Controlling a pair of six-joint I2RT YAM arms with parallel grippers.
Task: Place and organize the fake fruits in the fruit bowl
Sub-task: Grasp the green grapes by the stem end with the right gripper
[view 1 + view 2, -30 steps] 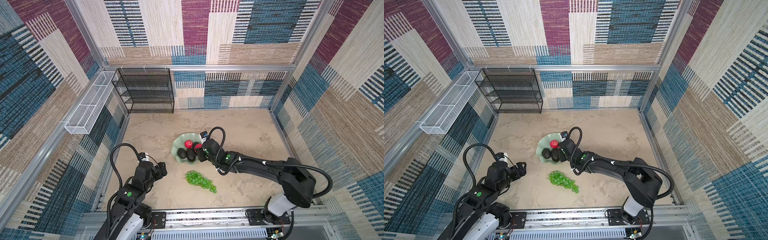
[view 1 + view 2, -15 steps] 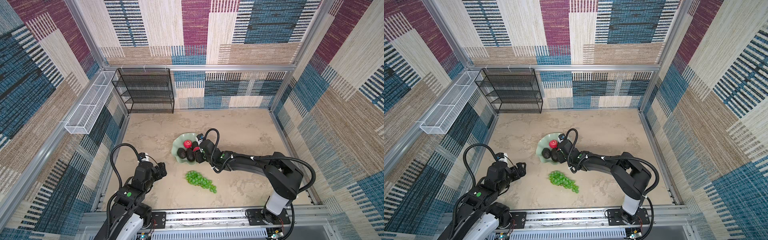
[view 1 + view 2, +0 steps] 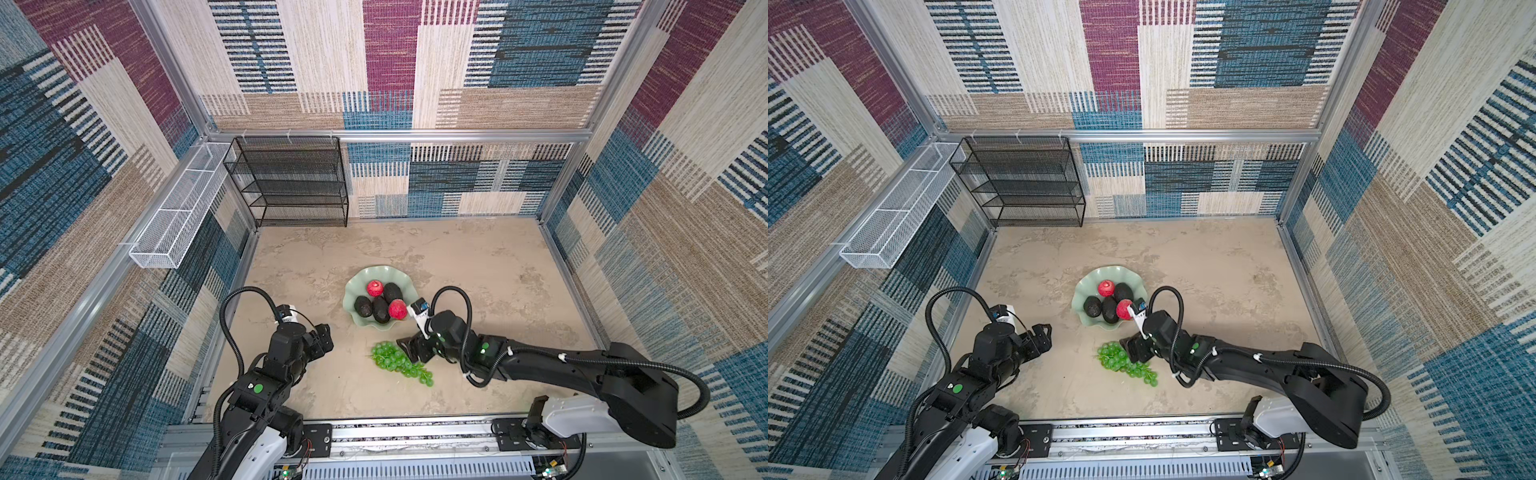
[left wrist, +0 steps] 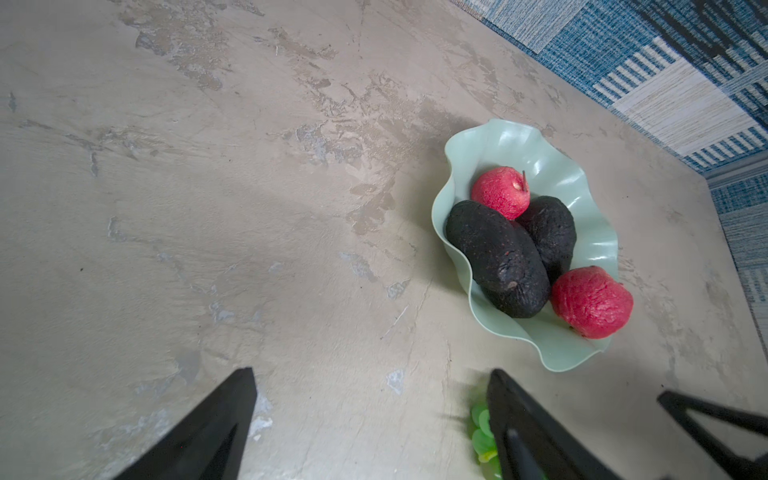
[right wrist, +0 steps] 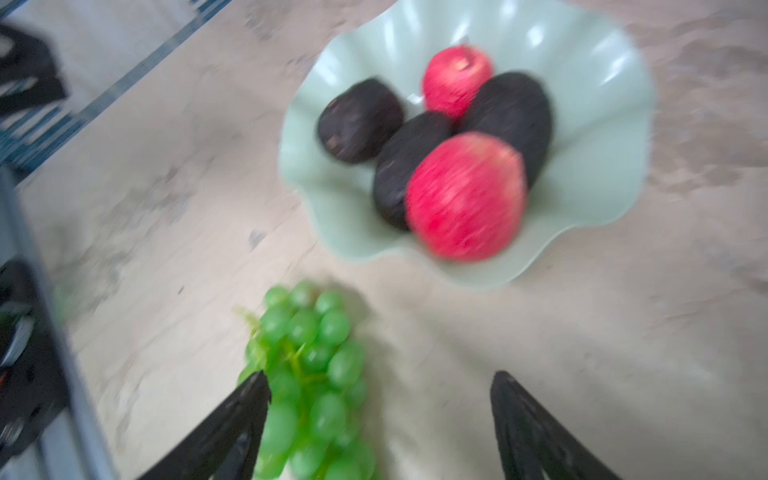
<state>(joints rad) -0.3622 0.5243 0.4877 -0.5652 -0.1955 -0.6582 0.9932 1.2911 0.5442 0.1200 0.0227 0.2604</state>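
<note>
Step in hand: grapes, last fruit. Small red apples [image 3: 397, 308] and black pebbly avocados [image 3: 381, 310] sit in pale mint scalloped bowl [image 3: 388, 272], mid-counter [image 3: 478, 266]. Bright green grape bunch [image 3: 392, 361] lies between bowl and counter's front edge. We see right end effector [image 5: 379, 376] spread, empty, beside bunch; left end effector [image 4: 370, 370] spread, empty. Next, we judge: straddle bunch, pinch, lift over rim.

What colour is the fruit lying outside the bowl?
Bright green: the grapes, clearest in the right wrist view.

Nothing legible in any view. A blue tag [image 3: 420, 306] sits on the right arm's wrist camera and a second blue tag [image 3: 285, 312] on the left arm's, both too small to read. Each arm shows a green dot [image 3: 258, 388], plain, with no characters on it.
</note>
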